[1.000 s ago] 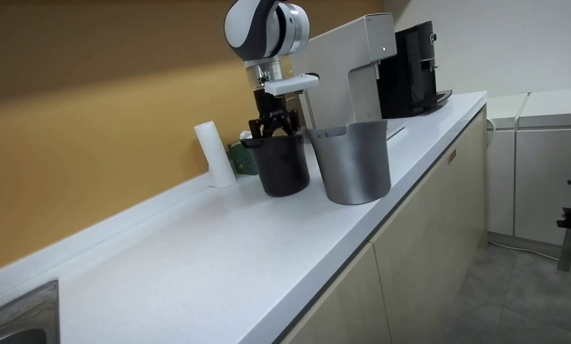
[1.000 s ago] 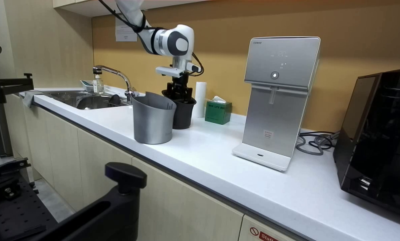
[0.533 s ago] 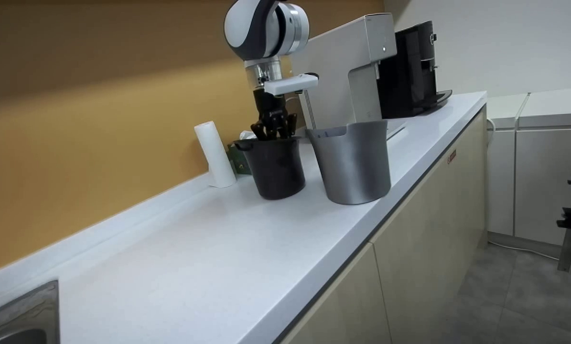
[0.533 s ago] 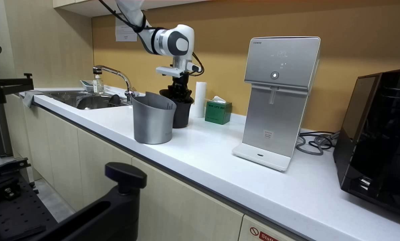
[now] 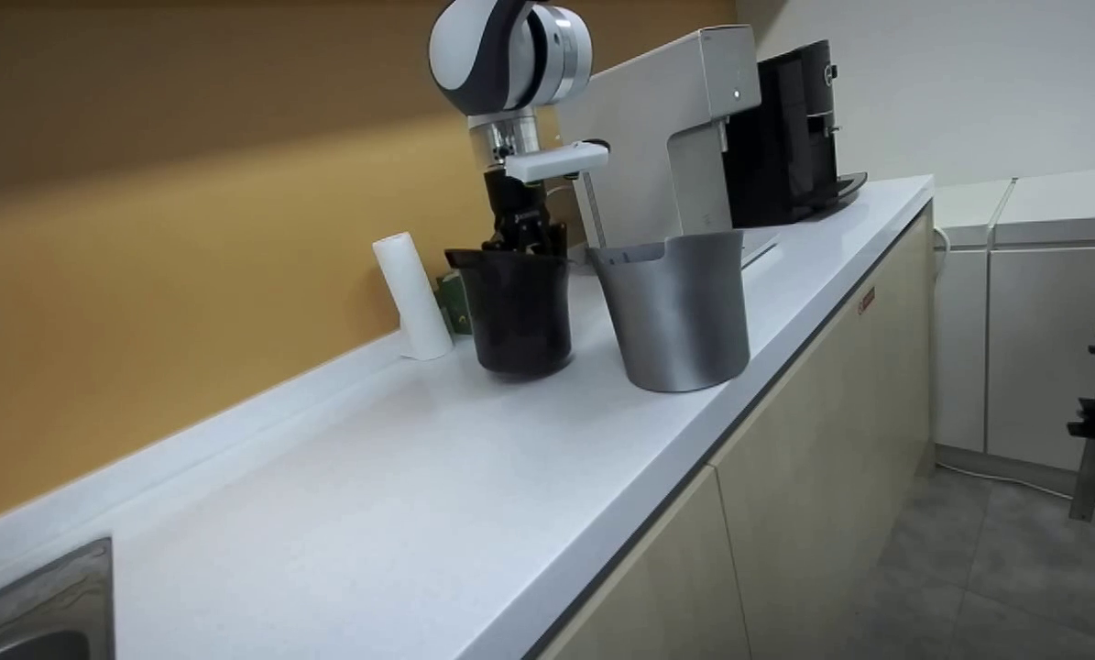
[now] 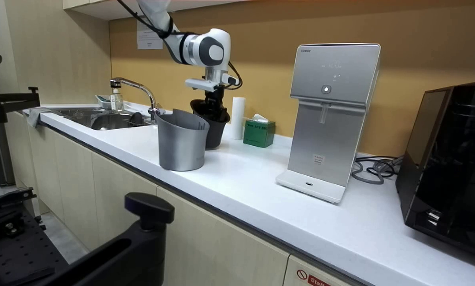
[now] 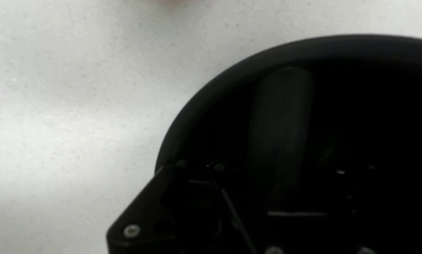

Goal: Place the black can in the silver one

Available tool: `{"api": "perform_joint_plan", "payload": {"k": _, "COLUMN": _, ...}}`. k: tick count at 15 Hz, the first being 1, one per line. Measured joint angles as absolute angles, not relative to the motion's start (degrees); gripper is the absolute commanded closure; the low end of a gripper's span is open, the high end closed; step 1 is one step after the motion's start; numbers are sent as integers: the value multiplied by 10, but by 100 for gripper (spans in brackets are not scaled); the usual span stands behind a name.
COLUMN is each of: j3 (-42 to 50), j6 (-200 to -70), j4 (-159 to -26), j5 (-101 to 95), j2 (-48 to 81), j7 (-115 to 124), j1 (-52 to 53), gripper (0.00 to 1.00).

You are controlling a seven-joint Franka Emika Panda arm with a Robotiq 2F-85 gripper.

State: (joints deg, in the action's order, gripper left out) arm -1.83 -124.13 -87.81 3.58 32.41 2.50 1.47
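The black can [image 5: 518, 316] stands slightly tilted on the counter, beside the taller silver one [image 5: 680, 316]. In an exterior view the silver one [image 6: 181, 143] partly covers the black can [image 6: 216, 134], whose rim leans up on one side. My gripper [image 5: 531, 246] points straight down at the can's mouth, its fingertips hidden by the can wall. It appears shut on the can's side. In the wrist view the can's dark round rim [image 7: 200, 98] fills the right, and the gripper's linkage [image 7: 136, 225] blends into the dark interior; the contact itself cannot be made out.
A white paper roll [image 6: 237, 119] and a green tissue box [image 6: 259, 133] stand near the wall. The grey water dispenser [image 6: 332, 131] and a black machine [image 6: 452, 171] are further along the counter. A sink with a tap [image 6: 138, 85] lies at the far end.
The gripper's fingers have closed. The black can has shifted a little sideways and tipped, its rim rising on one side. The arm has hardly moved, and the silver one stands unchanged.
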Motion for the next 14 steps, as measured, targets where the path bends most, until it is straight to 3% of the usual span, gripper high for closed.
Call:
{"api": "perform_joint_plan", "payload": {"k": 10, "j3": 2, "j6": -1239, "j4": -878, "j5": -66, "j2": 231, "j7": 26, "j1": 32, "gripper": 99}}
{"api": "perform_joint_plan", "payload": {"k": 14, "j3": 12, "j6": -1177, "j4": -881, "j5": -128, "j2": 173, "j7": 25, "j1": 35, "gripper": 99}}
